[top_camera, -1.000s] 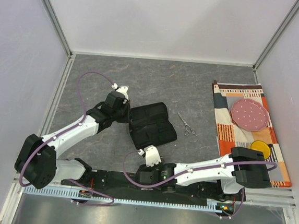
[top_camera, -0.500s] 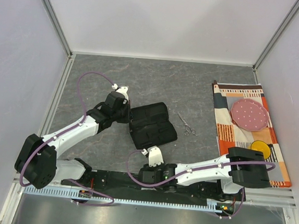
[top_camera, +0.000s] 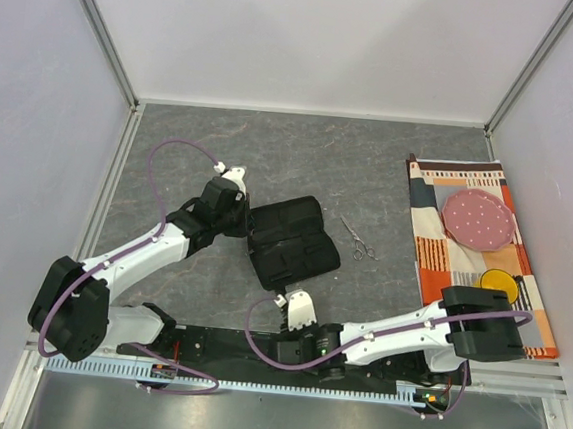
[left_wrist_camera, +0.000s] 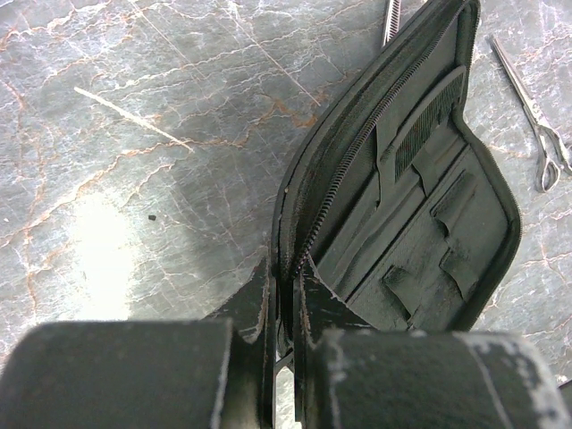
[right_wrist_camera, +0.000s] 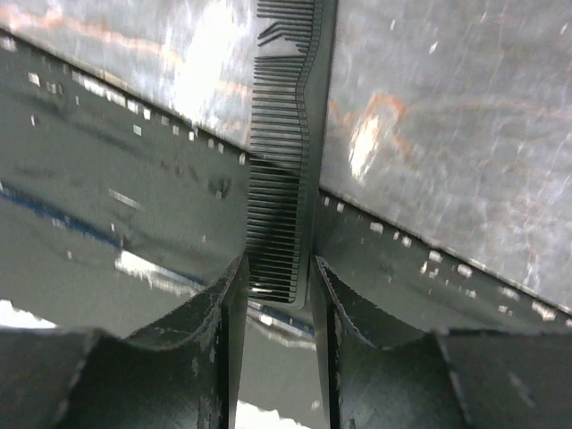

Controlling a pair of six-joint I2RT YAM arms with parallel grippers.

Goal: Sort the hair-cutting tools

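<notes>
L hand [left_wrist_camera: 284, 299] pinches pouch [left_wrist_camera: 420, 241] edge; R hand [right_wrist_camera: 277, 268] partly open around comb [right_wrist_camera: 290, 134].

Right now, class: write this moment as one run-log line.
left gripper: shut on pouch edge | right gripper: partly open around black comb | scissors: lying beside pouch

The table [top_camera: 322, 157] top is dark grey and looks like stone, with thin pale and rusty lines on it — a bright patch of light [left_wrist_camera: 103, 255] shines on it in the left wrist view. Plain white walls [top_camera: 312, 36] stand at the back and both sides, with silver metal strips [top_camera: 100, 30] in the corners. A stripy orange, black and cream cloth [top_camera: 433, 258] lies flat on the table's right side.
</notes>
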